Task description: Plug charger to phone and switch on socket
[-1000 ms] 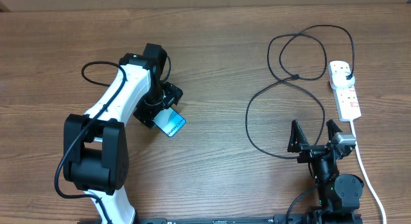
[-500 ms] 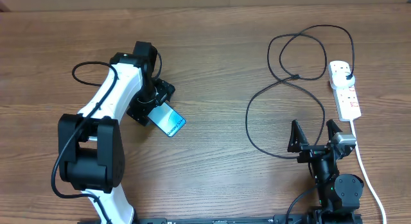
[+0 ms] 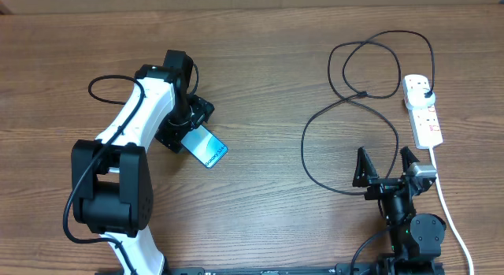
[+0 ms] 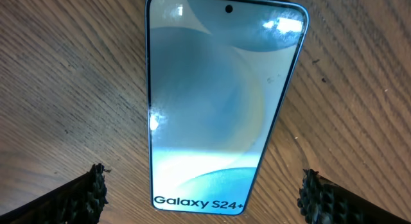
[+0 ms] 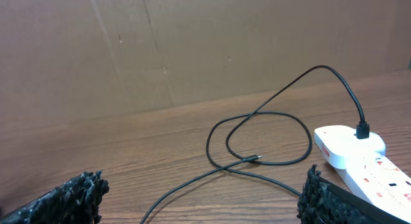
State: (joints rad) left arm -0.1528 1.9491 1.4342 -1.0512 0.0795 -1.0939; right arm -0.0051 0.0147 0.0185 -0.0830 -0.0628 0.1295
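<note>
Phone (image 3: 207,149): lying flat, screen up, slanting on the left half of the table (image 3: 260,62); showing "Galaxy S24+" lettering at one end.
Charger (image 3: 304,145): sprawling in loose loops on the right half, well apart from the phone; black plug sitting in the far end of the socket.
Socket (image 3: 423,113): lying near the right edge, trailing a thick white cord.
Left gripper (image 3: 186,127): hovering over the phone, jaws standing wide, grasping nothing.
Right gripper (image 3: 386,166): sitting near the front edge, jaws standing wide, grasping nothing.
</note>
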